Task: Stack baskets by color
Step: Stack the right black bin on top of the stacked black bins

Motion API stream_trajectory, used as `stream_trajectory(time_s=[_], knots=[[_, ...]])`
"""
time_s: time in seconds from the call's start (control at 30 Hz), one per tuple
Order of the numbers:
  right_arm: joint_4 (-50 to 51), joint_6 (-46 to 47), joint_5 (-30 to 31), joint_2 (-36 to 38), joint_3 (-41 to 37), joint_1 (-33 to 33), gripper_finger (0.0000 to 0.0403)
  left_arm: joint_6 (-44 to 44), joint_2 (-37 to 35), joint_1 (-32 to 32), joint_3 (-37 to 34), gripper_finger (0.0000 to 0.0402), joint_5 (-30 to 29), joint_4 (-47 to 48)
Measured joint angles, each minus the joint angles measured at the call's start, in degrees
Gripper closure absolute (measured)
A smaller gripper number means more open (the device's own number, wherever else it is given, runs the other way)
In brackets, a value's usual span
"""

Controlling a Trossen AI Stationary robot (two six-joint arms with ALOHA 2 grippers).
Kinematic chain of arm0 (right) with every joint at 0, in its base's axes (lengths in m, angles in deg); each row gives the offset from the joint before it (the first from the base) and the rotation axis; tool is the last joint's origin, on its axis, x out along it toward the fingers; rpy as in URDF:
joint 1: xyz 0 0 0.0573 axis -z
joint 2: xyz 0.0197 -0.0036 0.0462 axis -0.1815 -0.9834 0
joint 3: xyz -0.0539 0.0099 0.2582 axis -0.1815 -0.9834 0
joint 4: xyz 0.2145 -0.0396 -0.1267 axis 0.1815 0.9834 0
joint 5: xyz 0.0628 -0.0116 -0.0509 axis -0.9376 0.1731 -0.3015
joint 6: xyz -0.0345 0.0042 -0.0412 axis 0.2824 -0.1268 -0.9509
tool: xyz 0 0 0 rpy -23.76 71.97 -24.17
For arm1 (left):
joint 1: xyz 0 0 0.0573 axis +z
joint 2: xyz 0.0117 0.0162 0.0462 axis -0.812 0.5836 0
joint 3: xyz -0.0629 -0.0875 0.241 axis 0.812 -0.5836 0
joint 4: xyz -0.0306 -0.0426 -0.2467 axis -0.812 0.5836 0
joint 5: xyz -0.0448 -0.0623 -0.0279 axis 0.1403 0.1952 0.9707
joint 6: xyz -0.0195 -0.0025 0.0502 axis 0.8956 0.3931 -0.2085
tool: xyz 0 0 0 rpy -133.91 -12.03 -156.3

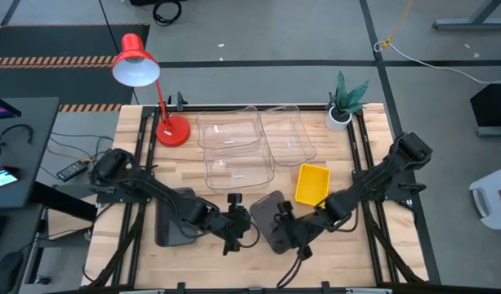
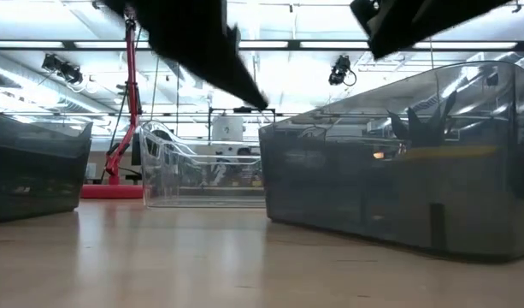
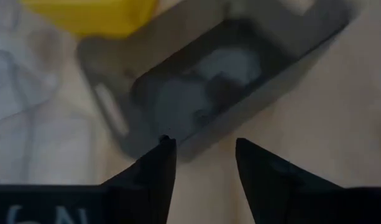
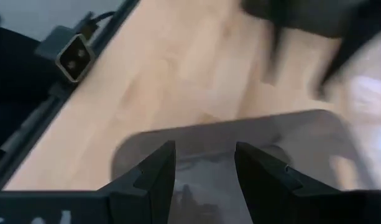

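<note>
Our wooden table point(image 1: 144, 122) sits on a grey floor, red desk lamp point(image 1: 136, 61) and small potted plant point(image 1: 342, 102) at its far corners. Our left gripper point(image 1: 235, 214), fingers parted with nothing between them, hovers just beside the grey basket point(image 1: 270, 219) at centre front, and our right gripper point(image 1: 287, 222), also parted, hangs over that basket's rim; both crowding one basket, we could knock fingers together or shove it askew. Another grey basket point(image 1: 170, 219) lies under our left arm, the yellow basket point(image 1: 312, 183) near behind, the clear baskets point(image 1: 234, 151) beyond.
</note>
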Motion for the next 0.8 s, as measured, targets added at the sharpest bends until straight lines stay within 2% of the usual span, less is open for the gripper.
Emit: stream_trajectory(time_s=[0.1,0.23,0.43,0.57,0.8], knots=[[5.15,0.52,3.02,3.67,0.0,0.02,0.0232,1.4,-0.44,-0.39,0.02,0.0232,3.04,-4.79],[11.37,1.91,3.38,7.16,0.0,0.1,0.0232,1.21,0.32,-0.52,0.15,0.0231,6.16,-11.75],[15.82,4.68,3.38,9.12,0.0,0.08,0.0232,1.82,0.45,2.57,5.35,0.0214,10.45,-6.45],[17.74,6.55,3.39,9.29,0.02,-0.32,0.0232,-1.44,0.43,3.91,8.89,0.0205,13.76,-1.88],[23.62,9.64,6.81,9.29,0.02,-1.98,0.0232,-1.74,1.13,5.51,9.49,0.0202,18.45,0.01]])
